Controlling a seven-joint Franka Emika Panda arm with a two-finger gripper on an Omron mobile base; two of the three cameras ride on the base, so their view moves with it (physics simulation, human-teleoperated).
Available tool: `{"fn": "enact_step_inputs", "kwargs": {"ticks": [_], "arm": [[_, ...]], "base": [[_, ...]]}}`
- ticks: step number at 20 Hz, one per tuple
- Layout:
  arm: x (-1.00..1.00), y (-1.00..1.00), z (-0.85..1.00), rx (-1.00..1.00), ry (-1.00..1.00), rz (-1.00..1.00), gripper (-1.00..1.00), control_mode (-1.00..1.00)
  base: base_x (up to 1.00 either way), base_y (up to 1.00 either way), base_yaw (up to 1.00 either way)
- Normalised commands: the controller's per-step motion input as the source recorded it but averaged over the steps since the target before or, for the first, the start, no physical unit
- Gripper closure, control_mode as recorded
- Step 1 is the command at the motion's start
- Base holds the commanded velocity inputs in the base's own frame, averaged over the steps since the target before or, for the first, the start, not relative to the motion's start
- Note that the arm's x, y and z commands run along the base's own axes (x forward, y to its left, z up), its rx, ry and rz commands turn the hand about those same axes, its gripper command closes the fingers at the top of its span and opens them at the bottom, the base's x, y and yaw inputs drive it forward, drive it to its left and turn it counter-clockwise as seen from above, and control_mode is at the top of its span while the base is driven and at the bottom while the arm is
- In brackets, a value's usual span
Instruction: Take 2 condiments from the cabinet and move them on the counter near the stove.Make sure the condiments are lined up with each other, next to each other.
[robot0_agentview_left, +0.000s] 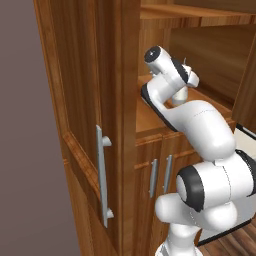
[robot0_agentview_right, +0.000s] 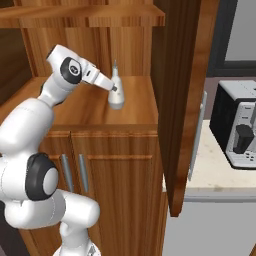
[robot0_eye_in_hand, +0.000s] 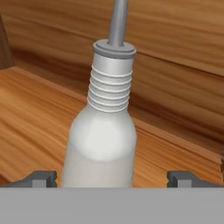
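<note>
One of the condiments, a whitish pear-shaped bottle (robot0_eye_in_hand: 103, 144) with a ribbed neck and a thin grey nozzle, stands upright on a shelf (robot0_agentview_right: 75, 107) inside the cabinet (robot0_agentview_right: 177, 75). My gripper (robot0_eye_in_hand: 113, 177) is open and level with the bottle's lower body. One finger tip (robot0_eye_in_hand: 41, 177) sits on each side of the bottle, and neither is pressed against it. In the right base view the gripper (robot0_agentview_right: 114, 89) reaches the bottle (robot0_agentview_right: 117, 97) from the left. A strip of beige counter (robot0_agentview_right: 210, 172) shows to the right. The stove is out of view.
The cabinet's long door (robot0_agentview_right: 182, 125) stands open with its silver bar handle (robot0_agentview_right: 196, 140), just right of the shelf. Another tall door (robot0_agentview_left: 85, 115) stands to the left. An upper shelf (robot0_agentview_right: 85, 19) hangs overhead. A steel and black appliance (robot0_agentview_right: 239, 125) sits on the counter.
</note>
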Motion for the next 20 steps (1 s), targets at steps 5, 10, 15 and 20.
{"fn": "enact_step_inputs", "kwargs": {"ticks": [5,10,15,20], "arm": [[0.02,0.0,0.0,0.0,0.0,-0.01,-1.0,-1.0],[0.01,0.0,0.0,0.0,0.0,-0.01,-1.0,-1.0],[0.08,-0.05,-0.08,0.0,0.0,-0.01,-1.0,-1.0],[0.22,-0.08,-0.14,0.0,0.0,-0.02,-1.0,-1.0]], "base": [[0.0,0.0,0.0],[0.0,0.0,0.0],[0.0,0.0,0.0],[0.0,0.0,0.0]]}}
